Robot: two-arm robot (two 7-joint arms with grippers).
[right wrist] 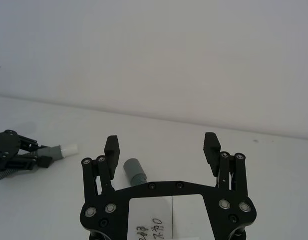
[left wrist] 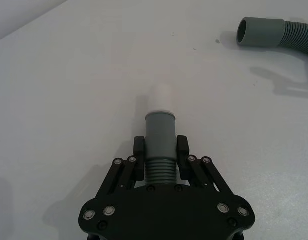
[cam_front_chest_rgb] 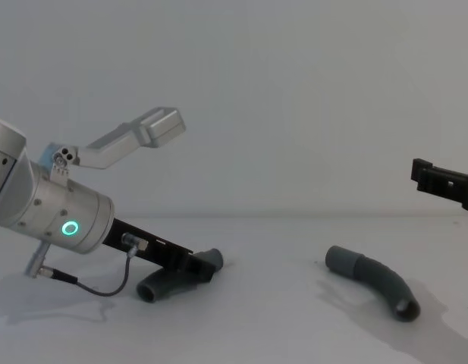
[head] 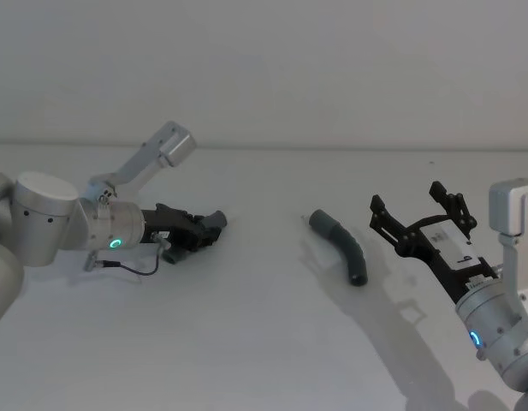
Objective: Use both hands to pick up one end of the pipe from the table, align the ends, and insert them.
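Observation:
On the white table (head: 264, 342) my left gripper (head: 199, 229) lies low at the left, shut on one pipe piece (cam_front_chest_rgb: 161, 287). In the left wrist view its fingers (left wrist: 182, 149) clamp where the ribs meet the grey cuff (left wrist: 159, 132), and a white inner sleeve (left wrist: 161, 97) sticks out past them. The second pipe piece (head: 341, 247) lies curved and free near the middle right, its grey cuff (head: 319, 220) pointing towards the left gripper. My right gripper (head: 409, 201) hovers open just right of that piece, above the table, with nothing between its fingers (right wrist: 112, 145).
A thin black cable (head: 135, 267) loops from the left wrist onto the table. A plain wall stands behind the table's far edge (head: 332, 150). Bare white table surface lies between the two pipe pieces and in front of them.

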